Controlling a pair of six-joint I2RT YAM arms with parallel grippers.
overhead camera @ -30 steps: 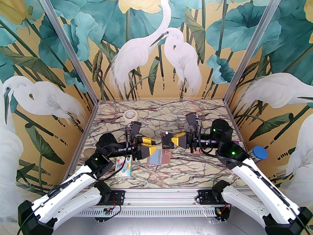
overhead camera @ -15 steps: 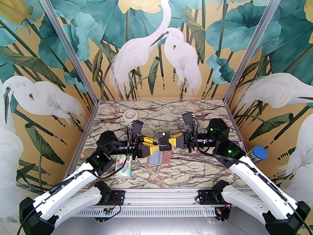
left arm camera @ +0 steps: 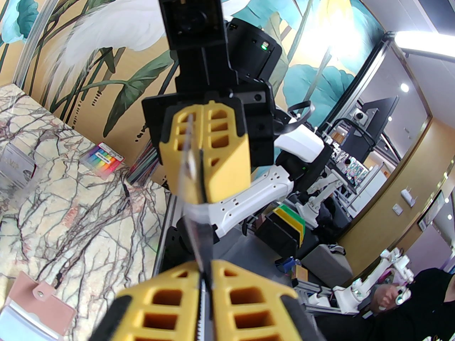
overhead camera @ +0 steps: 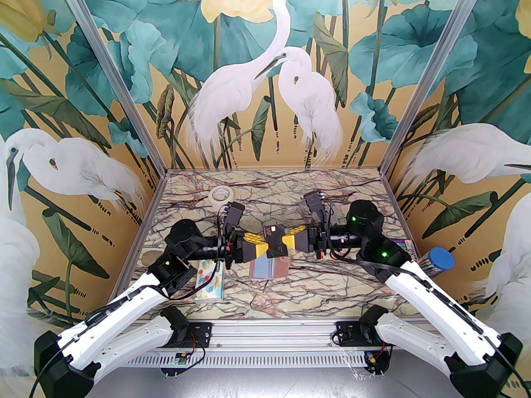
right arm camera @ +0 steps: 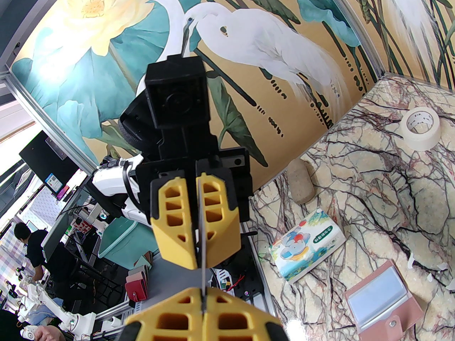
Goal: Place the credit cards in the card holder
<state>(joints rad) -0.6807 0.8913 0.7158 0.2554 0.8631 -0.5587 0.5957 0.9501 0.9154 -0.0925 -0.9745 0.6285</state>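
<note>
Both arms reach inward from their bases, elbows bent outward, forearms lying near level and wrists converging at centre. The left gripper and right gripper point tip to tip. The jaws of each are closed on opposite edges of one dark credit card.

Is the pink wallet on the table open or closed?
Open. The flat dusty-pink leather-like card holder lies spread, pale blue-grey inner pocket facing up, snap tab unfastened.
</note>
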